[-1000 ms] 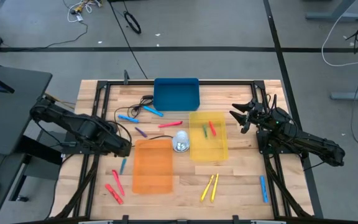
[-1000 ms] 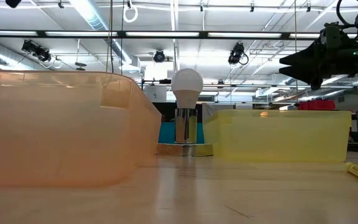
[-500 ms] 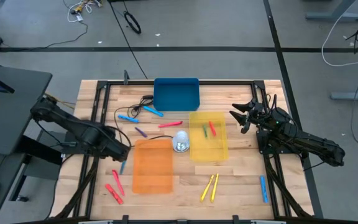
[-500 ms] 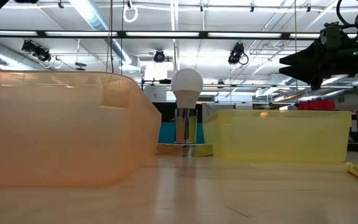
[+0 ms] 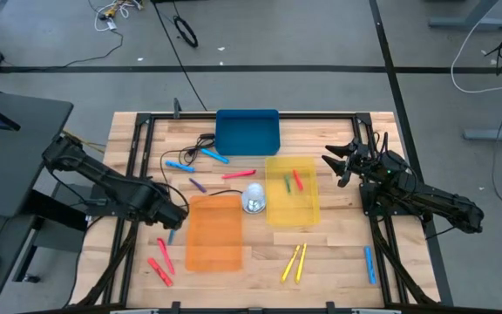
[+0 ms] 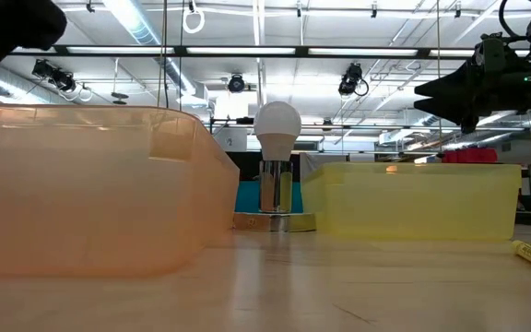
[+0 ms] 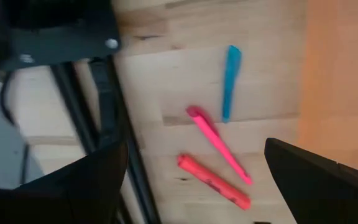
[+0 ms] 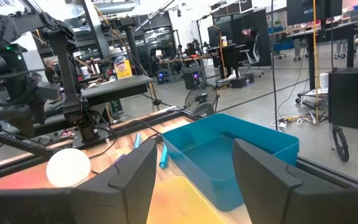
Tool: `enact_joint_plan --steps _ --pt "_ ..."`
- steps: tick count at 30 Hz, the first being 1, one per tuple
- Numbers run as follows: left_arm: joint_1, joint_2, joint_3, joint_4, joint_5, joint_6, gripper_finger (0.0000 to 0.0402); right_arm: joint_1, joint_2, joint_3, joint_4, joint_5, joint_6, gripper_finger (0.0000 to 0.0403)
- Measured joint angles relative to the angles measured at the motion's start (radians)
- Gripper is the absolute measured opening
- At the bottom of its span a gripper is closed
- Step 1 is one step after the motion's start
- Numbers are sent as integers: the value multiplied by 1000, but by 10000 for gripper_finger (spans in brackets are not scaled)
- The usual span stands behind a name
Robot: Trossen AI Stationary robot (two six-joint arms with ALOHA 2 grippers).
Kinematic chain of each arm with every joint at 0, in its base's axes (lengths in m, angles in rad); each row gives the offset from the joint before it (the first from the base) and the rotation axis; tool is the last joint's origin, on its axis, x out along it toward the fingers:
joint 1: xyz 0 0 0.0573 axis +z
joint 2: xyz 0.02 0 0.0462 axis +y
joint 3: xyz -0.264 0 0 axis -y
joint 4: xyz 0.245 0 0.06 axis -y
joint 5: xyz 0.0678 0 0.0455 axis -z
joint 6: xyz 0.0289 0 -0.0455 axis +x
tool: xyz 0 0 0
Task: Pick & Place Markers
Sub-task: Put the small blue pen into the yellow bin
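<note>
We see the left gripper (image 5: 174, 218) with fingers spread apart, empty, above a light blue marker (image 7: 230, 81) beside the orange tray (image 5: 213, 232); 2 red markers (image 7: 216, 166) lie near. The right gripper (image 5: 336, 166), fingers parted, holds nothing beside the yellow tray (image 5: 291, 209).

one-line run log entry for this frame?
left pincer: open, above blue marker beside orange tray | right pincer: open, empty, beside yellow tray | held: nothing
</note>
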Motion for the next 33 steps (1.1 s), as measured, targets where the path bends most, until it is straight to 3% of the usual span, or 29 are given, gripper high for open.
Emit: enact_joint_plan --steps 21,33 --pt "0 0 -255 353 10 -23 383 0 0 0 0 0 0 210" --pt "-1 3 -347 468 1 -28 383 0 0 0 0 0 0 210"
